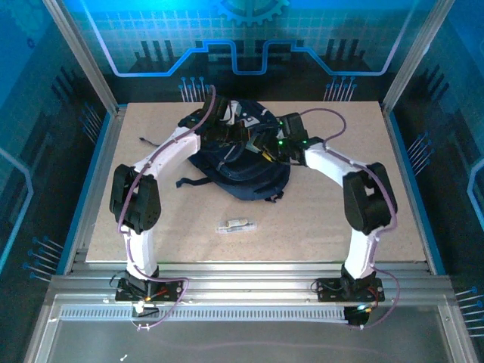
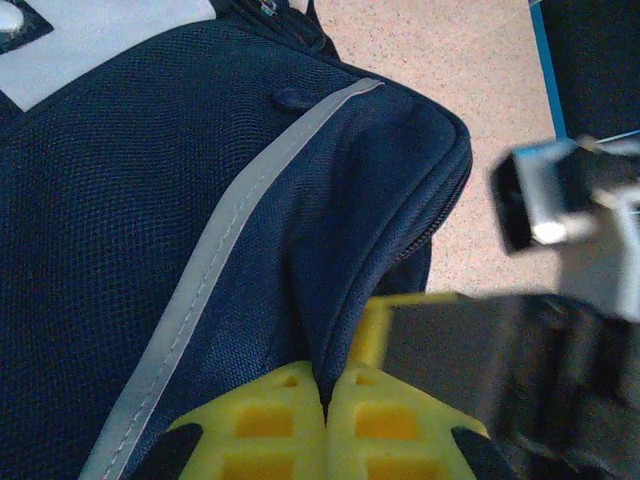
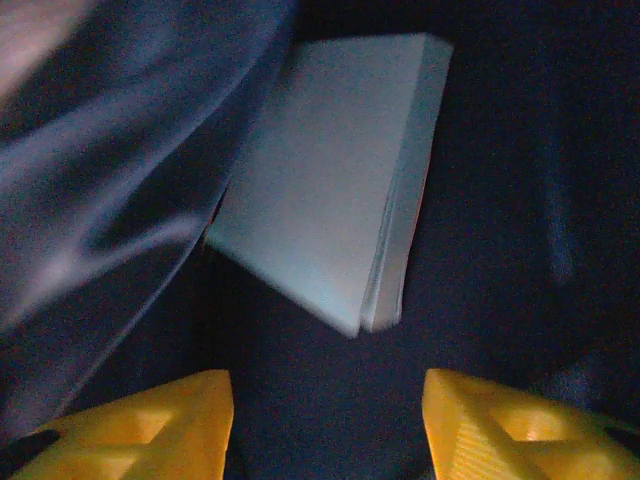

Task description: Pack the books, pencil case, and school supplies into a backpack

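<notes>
Speckled tabletop (image 1: 302, 227), left gripper (image 2: 323, 385) pinching mesh backpack (image 2: 150, 200), right gripper (image 3: 325, 400) spread above seemingly pale book (image 3: 320, 180).

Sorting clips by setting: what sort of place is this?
Most likely a purpose-built robot test cell, not a classroom: a speckled table fenced by aluminium rails, blue circuit-patterned wall panels, and two arms bolted at its near edge over a backpack.

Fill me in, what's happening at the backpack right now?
The left end effector is shut on a fold of the backpack, apparently holding it open. The right end effector is inside the bag with jaws open; a book lies ahead of it, not gripped. What looks like the pencil case sits on the table, not yet packed.
</notes>
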You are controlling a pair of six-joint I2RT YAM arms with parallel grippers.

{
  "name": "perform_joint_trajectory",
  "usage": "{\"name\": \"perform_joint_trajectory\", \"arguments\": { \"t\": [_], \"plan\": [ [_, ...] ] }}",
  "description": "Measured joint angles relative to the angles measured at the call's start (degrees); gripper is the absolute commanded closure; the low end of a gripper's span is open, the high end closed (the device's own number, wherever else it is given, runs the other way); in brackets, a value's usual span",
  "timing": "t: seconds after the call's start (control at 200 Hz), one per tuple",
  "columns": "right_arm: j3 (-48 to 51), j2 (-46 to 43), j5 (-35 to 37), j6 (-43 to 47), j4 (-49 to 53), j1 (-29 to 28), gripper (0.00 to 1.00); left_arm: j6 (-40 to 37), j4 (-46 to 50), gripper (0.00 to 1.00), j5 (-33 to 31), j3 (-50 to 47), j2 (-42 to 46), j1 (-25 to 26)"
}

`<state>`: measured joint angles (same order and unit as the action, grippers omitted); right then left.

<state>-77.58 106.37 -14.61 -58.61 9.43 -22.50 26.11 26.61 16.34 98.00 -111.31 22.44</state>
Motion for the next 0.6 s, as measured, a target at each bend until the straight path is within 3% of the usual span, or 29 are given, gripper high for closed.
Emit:
{"name": "perform_joint_trajectory", "arguments": {
  "t": [0.095, 0.295, 0.6],
  "plan": [
    [1.9, -5.5, 0.9, 5.2, 3.3, -0.3, 0.33, 0.5, -0.2, 1.00, 0.0, 0.0, 0.0, -0.4],
    [4.5, -14.3, 5.7, 22.0, 12.1, -6.6, 0.01, 0.8, -0.5, 1.00, 1.2, 0.0, 0.0, -1.3],
    [12.9, -17.6, 11.6, 38.9, 23.1, -21.0, 0.00, 0.5, -0.6, 1.00, 4.1, 0.0, 0.0, -3.3]
  ]
}}
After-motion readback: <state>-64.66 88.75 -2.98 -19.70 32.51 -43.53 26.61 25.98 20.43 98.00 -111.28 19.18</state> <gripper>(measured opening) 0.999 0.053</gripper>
